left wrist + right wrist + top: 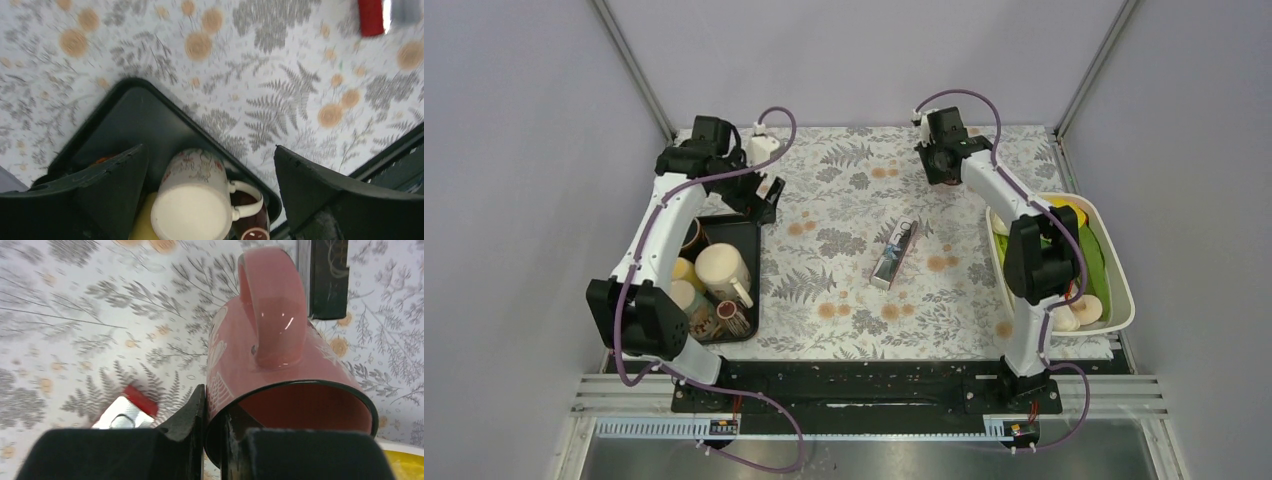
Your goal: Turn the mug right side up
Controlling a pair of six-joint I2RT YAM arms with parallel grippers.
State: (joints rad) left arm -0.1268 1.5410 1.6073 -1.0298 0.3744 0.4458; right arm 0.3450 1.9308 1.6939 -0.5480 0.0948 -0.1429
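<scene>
My right gripper [215,425] is shut on the rim of a pink mug [270,355], one finger outside the wall and one inside. The mug is held tilted above the floral cloth, its mouth toward the camera and its handle up. In the top view the right gripper [942,165] is at the far middle of the table and hides the mug. My left gripper [210,150] is open and empty, above a cream floral mug [192,205] that stands base up in a black tray [135,115]. The left gripper [759,205] hangs over the tray's far corner.
The black tray [724,228] at the left also holds a brown mug [252,227] and a yellow cup [686,270]. A long printed box lies mid-table. A white basket [1119,270] with several items stands at the right edge.
</scene>
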